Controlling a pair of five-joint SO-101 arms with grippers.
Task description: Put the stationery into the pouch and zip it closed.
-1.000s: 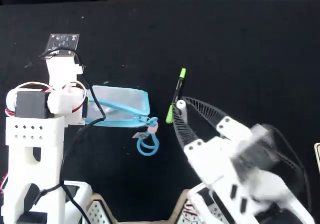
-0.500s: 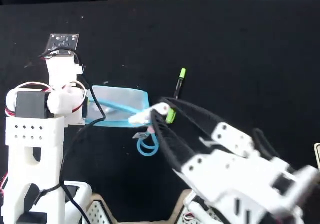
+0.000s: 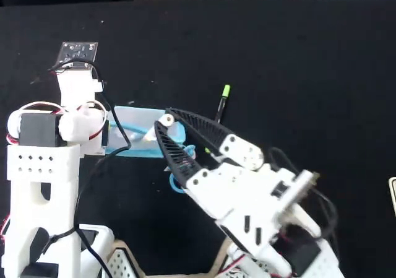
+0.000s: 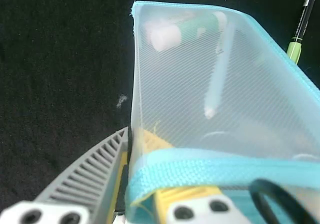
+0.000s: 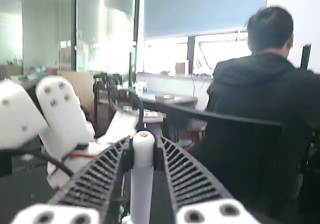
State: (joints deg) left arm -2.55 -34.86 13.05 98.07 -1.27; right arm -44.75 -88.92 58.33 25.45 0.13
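Note:
A translucent pouch point(image 3: 133, 120) with light-blue trim lies left of centre on the black table. My left gripper point(image 4: 132, 184) is shut on the pouch's point(image 4: 200, 94) edge. Through its mesh I see a white and green stick point(image 4: 172, 29) and a pale pen point(image 4: 217, 87). My right gripper point(image 3: 166, 121) hangs over the pouch's right end, shut on a white pen whose round end point(image 5: 143, 141) shows between the ribbed fingers. A green-capped pen point(image 3: 221, 104) lies on the table right of the pouch, partly behind the right arm. The blue zipper loop point(image 3: 176, 182) peeks out below the pouch.
The left arm's white body point(image 3: 43, 166) stands at the left front, with a small circuit board point(image 3: 77, 52) behind it. A pale object point(image 3: 393, 188) touches the right edge. The far and right parts of the black table point(image 3: 309, 61) are bare.
My right arm has swung left with the white pen, from beside the green-capped pen to above the pouch's right end. The left arm and the pouch have stayed put.

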